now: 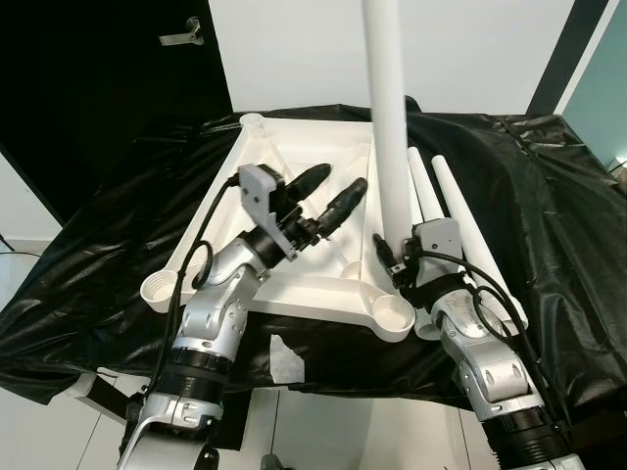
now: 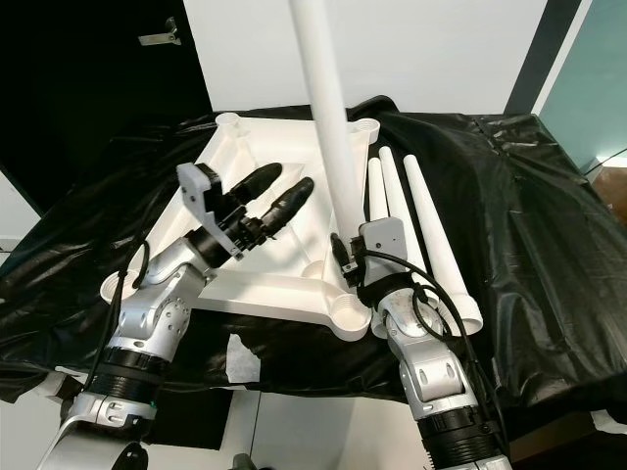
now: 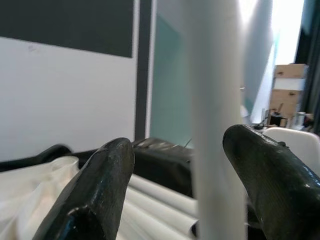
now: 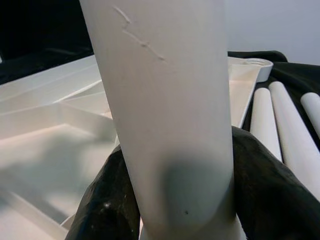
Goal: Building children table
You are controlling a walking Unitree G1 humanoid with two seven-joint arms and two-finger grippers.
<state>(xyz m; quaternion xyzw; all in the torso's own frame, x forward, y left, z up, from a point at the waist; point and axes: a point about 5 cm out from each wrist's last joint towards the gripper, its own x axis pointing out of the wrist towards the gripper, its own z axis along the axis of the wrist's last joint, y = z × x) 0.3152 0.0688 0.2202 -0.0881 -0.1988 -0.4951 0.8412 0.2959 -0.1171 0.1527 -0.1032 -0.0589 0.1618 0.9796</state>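
Standing upright in the right gripper (image 1: pixel 389 257), clamped between both fingers near its lower end, was one white table leg (image 1: pixel 389 117), long axis near vertical, foot just above the inverted white tabletop (image 1: pixel 245 181) on the black-draped surface (image 1: pixel 549 196). Nearest corner socket (image 1: pixel 395 313): just below and slightly toward the robot from the leg's foot, beside the right gripper. Left gripper (image 1: pixel 331 196): fingers spread, holding nothing, hovering over the tabletop beside the leg. Spare legs (image 1: pixel 460 220): lying flat alongside, to the right.
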